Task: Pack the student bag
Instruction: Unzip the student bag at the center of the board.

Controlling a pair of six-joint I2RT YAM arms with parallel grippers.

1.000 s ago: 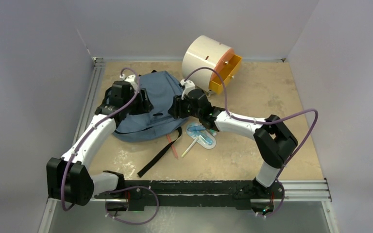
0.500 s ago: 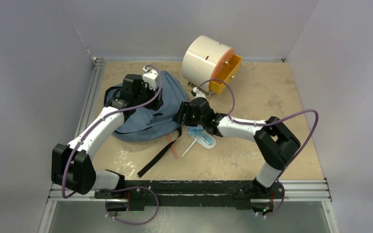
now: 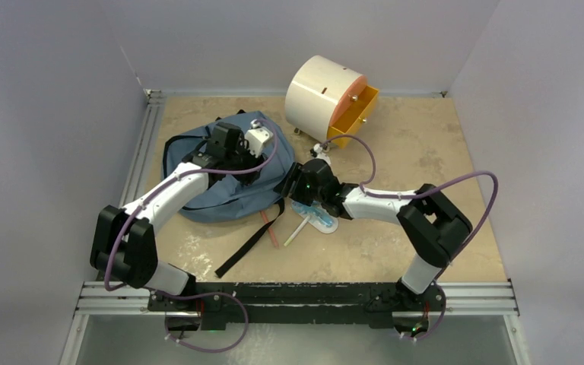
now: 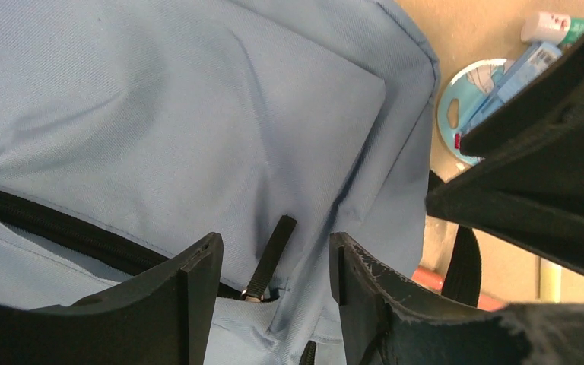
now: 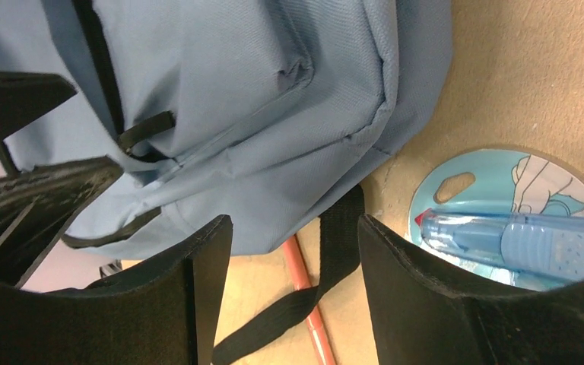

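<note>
The left gripper (image 4: 274,262) has swung right across the slate-blue student bag (image 3: 224,199), which lies far-left on the tabletop (image 3: 426,152), and now hangs spread around a zipper pull (image 4: 268,258). The right gripper (image 5: 293,236) has widened and drawn back, empty, to the bag's near-right edge, so opening the bag looks to be the step in hand.

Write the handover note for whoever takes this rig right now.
Left gripper: open, fingers on either side of a zipper pull on the student bag, not pinching it.
Right gripper: open, empty, over the bag's edge.
The bag lies on the table; blister pack, red pencil and pale stick lie beside it.
Done: nothing visibly packed.
Left: open the bag, load the items.
</note>
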